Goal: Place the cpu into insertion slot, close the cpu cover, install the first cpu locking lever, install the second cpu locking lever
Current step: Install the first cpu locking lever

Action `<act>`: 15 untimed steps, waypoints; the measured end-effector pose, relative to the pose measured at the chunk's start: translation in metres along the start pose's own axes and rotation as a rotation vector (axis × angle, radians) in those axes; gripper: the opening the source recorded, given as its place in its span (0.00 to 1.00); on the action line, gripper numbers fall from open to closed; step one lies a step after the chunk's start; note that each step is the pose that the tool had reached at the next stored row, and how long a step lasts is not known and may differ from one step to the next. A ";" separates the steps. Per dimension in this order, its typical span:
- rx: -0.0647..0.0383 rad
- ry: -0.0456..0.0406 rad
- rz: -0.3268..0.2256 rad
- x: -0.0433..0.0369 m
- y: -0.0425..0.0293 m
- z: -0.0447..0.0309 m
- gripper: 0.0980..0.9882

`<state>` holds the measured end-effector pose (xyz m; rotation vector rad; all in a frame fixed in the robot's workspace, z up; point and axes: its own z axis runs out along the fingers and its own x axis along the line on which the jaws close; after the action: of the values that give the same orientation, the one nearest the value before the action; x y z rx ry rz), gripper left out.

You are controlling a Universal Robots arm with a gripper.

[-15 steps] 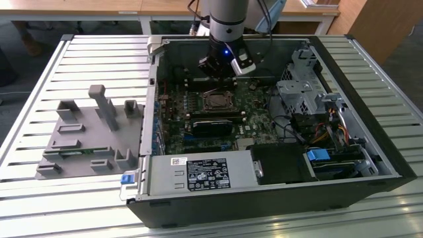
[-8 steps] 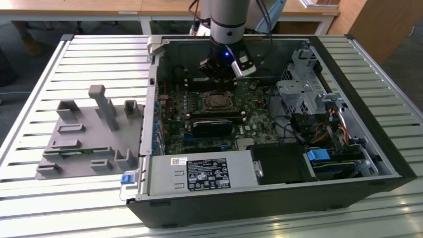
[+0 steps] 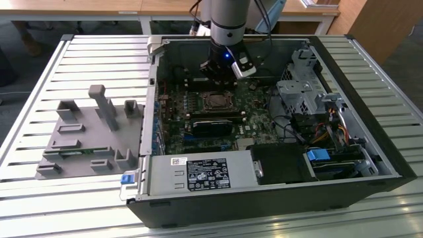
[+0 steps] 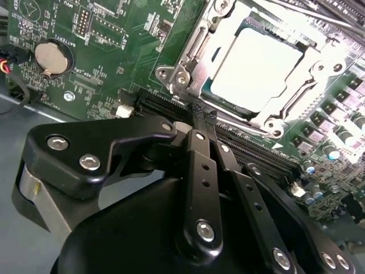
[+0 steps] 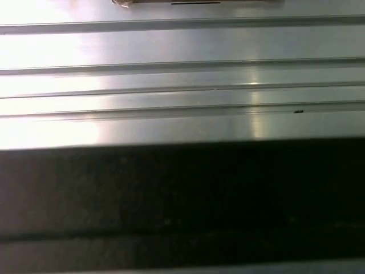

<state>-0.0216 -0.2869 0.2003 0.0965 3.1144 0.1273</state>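
Gripper point(image 4: 203, 112) hovering with jaws together, empty, just beside the insertion slot point(image 4: 188, 80) | cpu point(image 4: 256, 71) sitting seated in slot | cpu cover point(image 4: 291, 103) lying closed over it | motherboard point(image 4: 108, 63) lying inside case.

Slatted metal table point(image 3: 79, 44), wooden desks point(image 3: 99, 7) behind, dark floor point(image 3: 39, 29), bright glare on slats

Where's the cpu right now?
The cpu sits in the insertion slot on the green motherboard, framed by the cpu cover, just beyond the shut gripper in the second wrist view.
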 end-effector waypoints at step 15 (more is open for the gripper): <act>0.018 -0.0002 0.000 -0.0004 0.0018 -0.0008 0.01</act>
<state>-0.0211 -0.2852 0.2012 0.0962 3.1157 0.0997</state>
